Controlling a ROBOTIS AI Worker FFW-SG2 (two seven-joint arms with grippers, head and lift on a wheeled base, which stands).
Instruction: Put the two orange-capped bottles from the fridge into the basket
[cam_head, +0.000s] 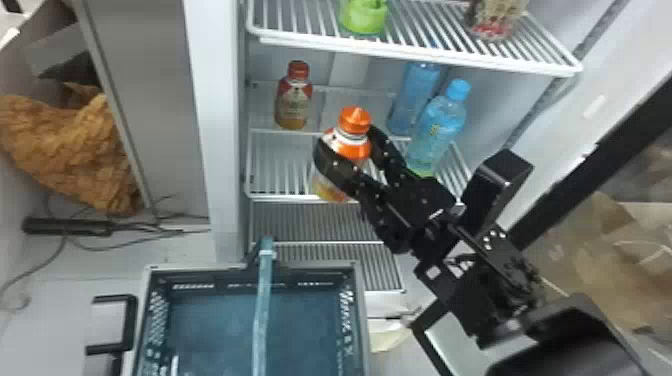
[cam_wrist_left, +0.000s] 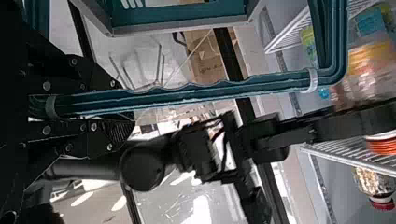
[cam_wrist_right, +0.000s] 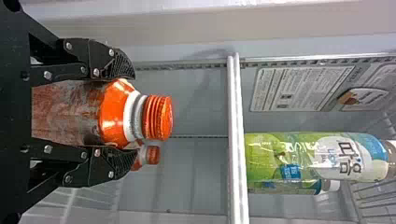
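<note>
"How does that clear plastic bottle with the ribbed orange cap (cam_head: 355, 120) look?"

"Orange shoulder, white neck ring, yellowish base. The right gripper (cam_head: 351, 142) pinches it at the front of the open white fridge (cam_head: 214, 125)."

"And its mate?"

"An amber bottle with a red-orange cap (cam_head: 294, 100), upright deeper in the fridge. That makes two."

"What else?"

"Two blue plastic bottles (cam_head: 437, 131), right side of the fridge. One grey-rimmed teal basket (cam_head: 200, 268), in front of the fridge; the left gripper (cam_wrist_left: 123, 105) has its jaws clamped on its one long teal handle (cam_wrist_left: 187, 96)."
</note>
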